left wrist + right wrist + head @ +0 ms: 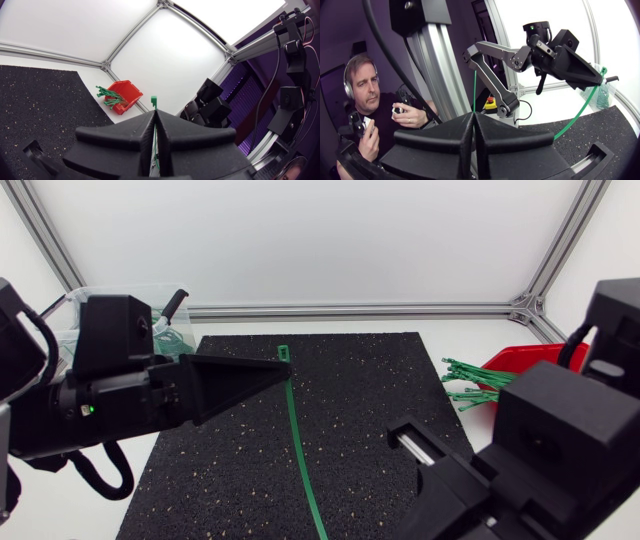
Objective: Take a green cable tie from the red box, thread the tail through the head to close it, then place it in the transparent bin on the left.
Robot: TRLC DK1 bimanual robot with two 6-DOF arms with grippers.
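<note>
Left wrist view shows the left gripper [154, 118] pinched tight on the green cable tie [154, 102], with only its small head poking out past the fingertips. From where I stand, that short stub looks like the risk. The head could twist or slip in the jaws when the tail is pushed at it, and the tail would miss the slot. The right gripper [474, 119] is clamped near the other end, the tail sticking out ahead of it. Between them the tie arcs over the black mat [230, 480]. The red box [520, 362] sits beyond the right arm, and the transparent bin [140, 290] is behind the left.
</note>
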